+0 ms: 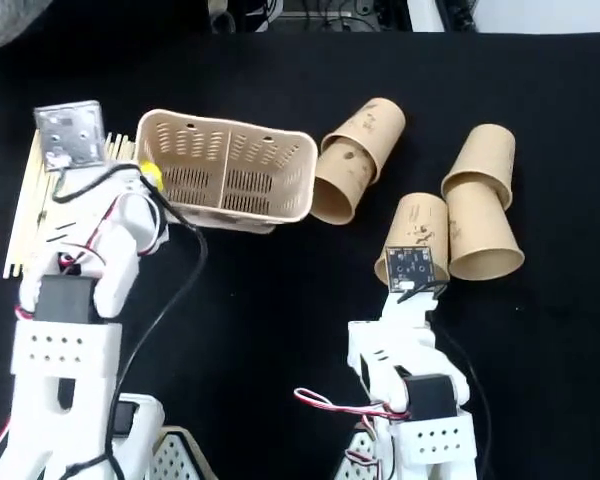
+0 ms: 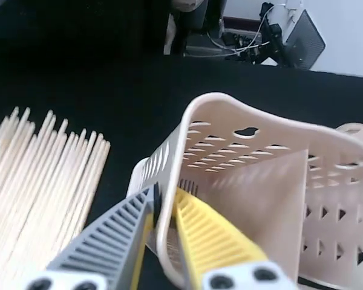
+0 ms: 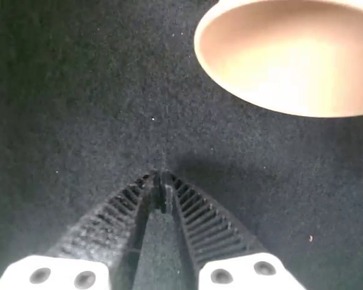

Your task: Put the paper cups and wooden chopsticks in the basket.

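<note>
Pointing at the black cloth (image 3: 60, 90) on the near right, the right gripper (image 3: 161, 181) has its fingers pressed together; its wrist view shows a paper cup (image 3: 290, 60) mouth just beyond. Farther back on the left, the left gripper (image 2: 163, 208) pinches the basket (image 1: 230, 170) wall, grey finger outside, yellow finger inside, with wooden chopsticks (image 1: 30, 200) lying left of it. On the far right, four more cups (image 1: 485, 235) lie in two pairs, their dark print too small to read

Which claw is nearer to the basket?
Left. The left claw is clamped on a wall of the basket; the right claw is shut over the black cloth near a paper cup, apart from it.
</note>
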Available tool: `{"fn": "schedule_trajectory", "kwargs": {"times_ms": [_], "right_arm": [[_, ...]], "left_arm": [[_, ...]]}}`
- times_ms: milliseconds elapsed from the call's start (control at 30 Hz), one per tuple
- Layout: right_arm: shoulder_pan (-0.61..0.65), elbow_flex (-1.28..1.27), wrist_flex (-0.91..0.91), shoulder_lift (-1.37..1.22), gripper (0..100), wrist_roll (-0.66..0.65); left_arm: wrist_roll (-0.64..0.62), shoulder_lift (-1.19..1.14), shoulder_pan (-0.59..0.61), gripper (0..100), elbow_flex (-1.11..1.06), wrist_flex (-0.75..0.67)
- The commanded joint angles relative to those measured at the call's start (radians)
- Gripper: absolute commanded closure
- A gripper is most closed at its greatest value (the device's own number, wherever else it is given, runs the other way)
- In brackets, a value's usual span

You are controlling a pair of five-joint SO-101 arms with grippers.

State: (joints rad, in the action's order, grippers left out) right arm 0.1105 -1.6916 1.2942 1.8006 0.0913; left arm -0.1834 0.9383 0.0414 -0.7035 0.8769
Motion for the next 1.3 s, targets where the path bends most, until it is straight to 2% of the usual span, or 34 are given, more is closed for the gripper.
{"fn": "schedule_trajectory", "kwargs": {"times_ms": [0,267,500,867,933,1033,1100,1267], "right_arm": [[-0.008,0.007,0.006,0.088,98.5,0.003],[-0.008,0.007,0.006,0.088,98.5,0.003],[-0.008,0.007,0.006,0.088,98.5,0.003],[-0.008,0.007,0.006,0.088,98.5,0.003],[-0.008,0.007,0.006,0.088,98.5,0.003],[-0.008,0.007,0.006,0.088,98.5,0.003],[-0.008,0.008,0.006,0.088,98.5,0.003],[-0.008,0.008,0.006,0.088,98.5,0.003]], "left_arm": [[-0.064,0.028,-0.001,97,0.147,0.092],[-0.087,0.026,0.004,97,0.177,0.224],[-0.091,0.026,0.004,97,0.191,0.419],[-0.086,0.003,-0.001,96,0.117,0.370],[-0.086,-0.003,0.004,89,0.114,0.373],[-0.104,0.005,0.004,71,0.131,0.391],[-0.141,0.017,0.005,63,0.153,0.393],[-0.126,0.086,0.005,62,0.232,0.420]]}}
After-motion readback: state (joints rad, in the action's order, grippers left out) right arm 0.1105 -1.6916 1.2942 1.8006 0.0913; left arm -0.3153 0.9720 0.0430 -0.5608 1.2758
